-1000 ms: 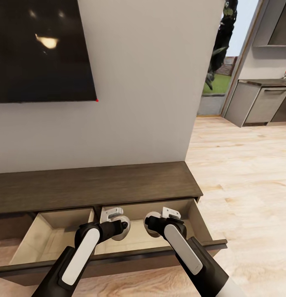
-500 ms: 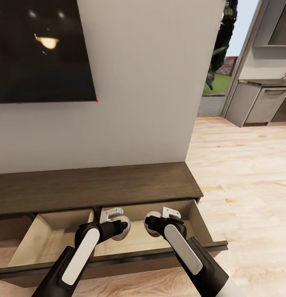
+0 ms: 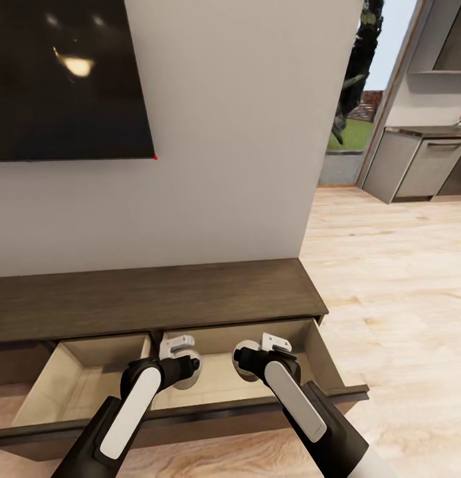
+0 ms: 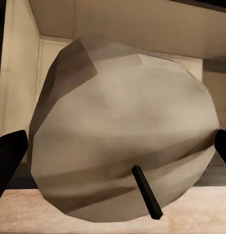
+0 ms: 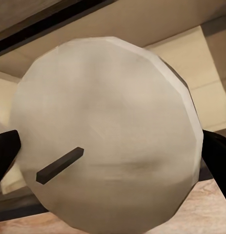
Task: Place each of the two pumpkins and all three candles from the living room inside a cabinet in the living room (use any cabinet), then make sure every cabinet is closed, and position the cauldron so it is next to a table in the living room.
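Observation:
The cabinet (image 3: 157, 299) is a long, low dark-brown unit against the wall, with two drawers pulled out to show pale insides. My left gripper (image 3: 185, 373) is shut on a white round candle (image 3: 194, 373) over the right-hand drawer (image 3: 220, 388). In the left wrist view that candle (image 4: 122, 112) with its dark wick sits between the gripper's (image 4: 117, 151) black fingertips (image 4: 10, 156). My right gripper (image 3: 246, 353) is shut on a second candle (image 3: 244, 346) over the same drawer. The right wrist view has this candle (image 5: 108, 97) between the gripper's (image 5: 113, 153) fingers. The pumpkins and cauldron are out of view.
A black TV (image 3: 64, 79) hangs on the wall above the cabinet. The left drawer (image 3: 78, 385) also stands open. Light wood floor (image 3: 403, 299) stretches to the right toward grey kitchen cupboards (image 3: 423, 166) and a doorway with a plant (image 3: 357, 73).
My left gripper has shifted a little to the left with its candle. The right arm has not visibly moved.

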Motion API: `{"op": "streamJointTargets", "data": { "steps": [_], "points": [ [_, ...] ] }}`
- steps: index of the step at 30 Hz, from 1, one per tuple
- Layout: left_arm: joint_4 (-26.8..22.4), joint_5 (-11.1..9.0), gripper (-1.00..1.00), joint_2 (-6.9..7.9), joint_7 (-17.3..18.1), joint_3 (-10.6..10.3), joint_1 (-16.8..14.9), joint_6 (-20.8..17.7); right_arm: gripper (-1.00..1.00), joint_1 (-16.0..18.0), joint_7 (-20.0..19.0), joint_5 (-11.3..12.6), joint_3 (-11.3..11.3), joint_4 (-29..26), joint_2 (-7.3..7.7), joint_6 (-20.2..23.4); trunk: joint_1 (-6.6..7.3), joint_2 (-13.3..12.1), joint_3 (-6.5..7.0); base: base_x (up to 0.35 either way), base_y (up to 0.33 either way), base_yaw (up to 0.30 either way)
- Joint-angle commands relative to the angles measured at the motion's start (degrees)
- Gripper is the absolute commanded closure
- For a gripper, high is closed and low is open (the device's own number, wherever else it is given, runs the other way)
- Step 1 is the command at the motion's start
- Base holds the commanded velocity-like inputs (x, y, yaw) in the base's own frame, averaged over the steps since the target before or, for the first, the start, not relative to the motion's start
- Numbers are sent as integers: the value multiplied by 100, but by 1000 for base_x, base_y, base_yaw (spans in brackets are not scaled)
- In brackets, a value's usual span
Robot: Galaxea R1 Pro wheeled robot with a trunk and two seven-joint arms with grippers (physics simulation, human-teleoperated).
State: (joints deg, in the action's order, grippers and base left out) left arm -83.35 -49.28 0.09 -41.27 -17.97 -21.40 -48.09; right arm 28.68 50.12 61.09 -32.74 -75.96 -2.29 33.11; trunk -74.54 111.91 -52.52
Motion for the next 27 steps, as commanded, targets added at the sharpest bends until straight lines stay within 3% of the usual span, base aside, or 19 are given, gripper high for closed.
{"op": "streamJointTargets", "data": {
  "steps": [1, 8, 11, 13, 18, 27],
  "points": [
    [-6, -61, 100, 0, -96, -5, -5, 5, 100, 7, 50, 34, -4, -6, 0, 11, -22, 44, -23, 0, 0, 0],
    [-6, -72, 100, -11, -134, -21, -5, 67, 100, 6, 50, 34, -4, -6, -2, 3, -176, 325, -149, 0, 0, 0],
    [-6, -75, 100, -16, -135, -128, -5, 157, 100, 7, 43, 24, -12, -3, -5, -63, -241, 445, -203, 0, 0, 0],
    [-6, -73, 100, -17, -135, -201, -5, 199, 100, 6, -49, -93, -52, 0, -2, -183, -285, 525, -239, 0, 0, 0],
    [-6, -56, 100, -114, -135, -259, -5, 252, 100, 6, -576, -638, -269, 38, -6, -431, -395, 726, -328, 0, 0, 0],
    [-6, -52, 100, -149, -137, -267, -5, 273, 100, 6, -686, -754, -303, 86, -9, -506, -505, 927, -418, 0, 0, 0]
  ]
}}
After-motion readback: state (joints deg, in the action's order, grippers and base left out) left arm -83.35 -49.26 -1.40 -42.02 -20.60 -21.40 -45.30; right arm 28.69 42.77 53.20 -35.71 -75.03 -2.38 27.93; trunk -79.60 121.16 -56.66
